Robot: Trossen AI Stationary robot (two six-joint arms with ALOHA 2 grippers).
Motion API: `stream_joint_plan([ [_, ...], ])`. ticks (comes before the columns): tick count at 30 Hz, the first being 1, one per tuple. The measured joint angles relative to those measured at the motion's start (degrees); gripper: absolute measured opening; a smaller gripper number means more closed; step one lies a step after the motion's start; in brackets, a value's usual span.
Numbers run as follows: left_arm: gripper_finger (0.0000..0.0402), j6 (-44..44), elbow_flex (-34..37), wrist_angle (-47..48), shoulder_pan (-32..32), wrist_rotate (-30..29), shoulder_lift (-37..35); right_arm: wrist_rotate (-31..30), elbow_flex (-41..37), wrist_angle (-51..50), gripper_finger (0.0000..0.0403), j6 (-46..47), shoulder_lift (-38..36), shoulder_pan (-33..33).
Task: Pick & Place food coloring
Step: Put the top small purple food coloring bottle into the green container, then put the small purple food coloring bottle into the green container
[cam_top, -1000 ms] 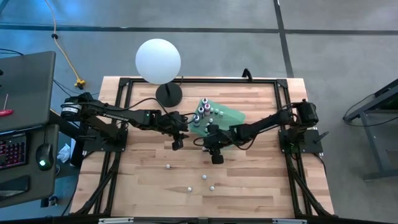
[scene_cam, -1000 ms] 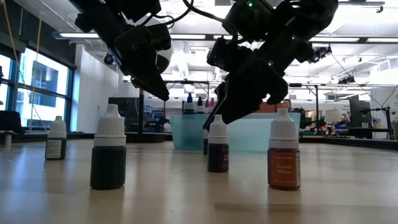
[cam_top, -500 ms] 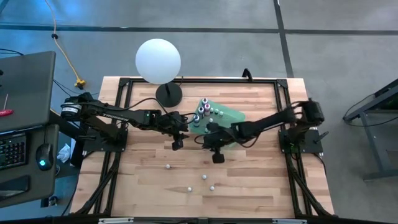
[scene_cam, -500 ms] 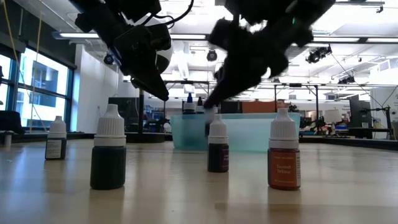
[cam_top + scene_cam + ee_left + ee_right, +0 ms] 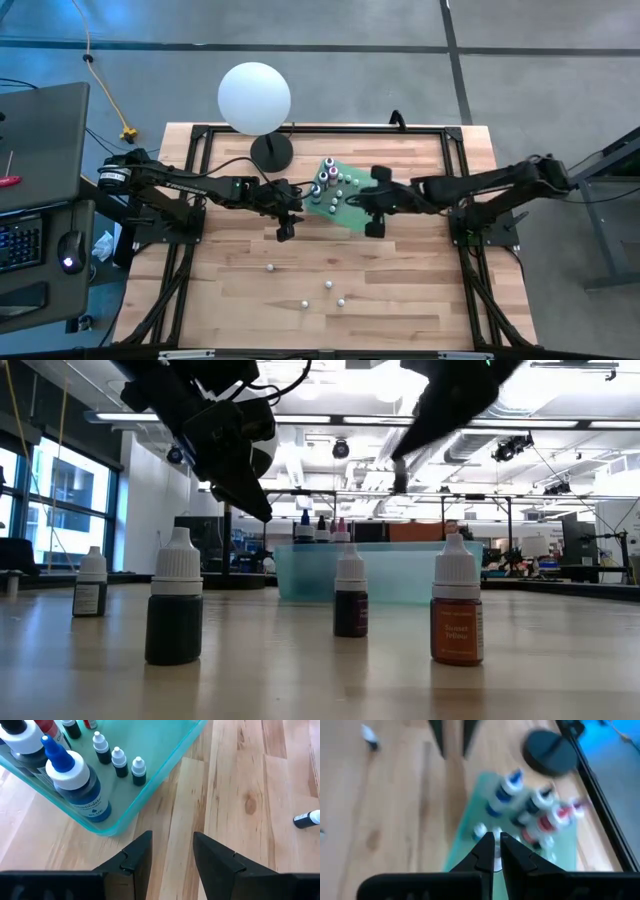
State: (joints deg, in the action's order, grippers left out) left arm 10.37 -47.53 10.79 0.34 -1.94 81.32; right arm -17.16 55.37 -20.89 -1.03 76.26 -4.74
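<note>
Food coloring bottles [image 5: 325,183] stand clustered in the green tray [image 5: 352,212] at the middle of the high view. Four more loose bottles [image 5: 328,284] are scattered on the tabletop [image 5: 420,290] toward the lower centre of that frame.

Your right gripper [image 5: 375,228] hangs over the tray's lower right edge with its jaws together. The right wrist view shows a pale sliver between the tips, but you cannot tell from it whether a bottle is really pinched there. Check that before you commit to a placement.

If a bottle is held, carry it over a bare patch of the tray to the right of the small bottles. Lower it until its base is almost down, and only then part the jaws. A tiny bottle dropped from a height will likely topple and knock its neighbours.

Your left gripper [image 5: 285,232] waits with its jaws apart over bare wood just beside the tray's lower left edge. Hold it there so the arms do not crowd each other.
</note>
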Motion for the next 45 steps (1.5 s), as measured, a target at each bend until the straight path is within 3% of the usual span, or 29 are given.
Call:
stream_joint_plan([
  [4,0.014,0.0,0.0,0.0,0.0,0.0,0.0,0.2,-5.3,2.1,0.0007,3.7,-0.5,1.9],
  [12,0.014,0.0,0.0,-0.5,0.0,-0.1,0.0,2.8,-20.2,25.2,0.0014,3.8,0.0,9.5],
  [18,0.014,0.0,0.0,-0.5,0.0,-0.2,0.0,5.5,-24.6,27.6,0.0009,3.7,0.0,17.8],
  [23,0.014,0.0,0.0,-0.4,0.0,-0.2,0.0,9.9,-25.2,27.8,0.0006,3.6,1.9,22.9],
  [29,0.014,0.0,0.0,-0.4,0.0,-0.2,0.0,10.6,-25.2,29.1,0.0009,-0.2,5.7,25.5],
  [35,0.014,0.0,0.0,-0.4,0.0,-0.2,0.0,20.4,-21.7,21.3,0.0026,-4.3,2.2,25.2],
  [41,0.014,0.0,0.0,-0.4,0.0,-0.2,0.0,18.9,-15.0,8.1,0.0075,-7.0,1.0,23.1],
  [45,0.014,0.0,0.0,-0.4,0.0,-0.2,0.0,26.9,-12.8,8.5,0.0104,-7.0,1.0,19.0],
])
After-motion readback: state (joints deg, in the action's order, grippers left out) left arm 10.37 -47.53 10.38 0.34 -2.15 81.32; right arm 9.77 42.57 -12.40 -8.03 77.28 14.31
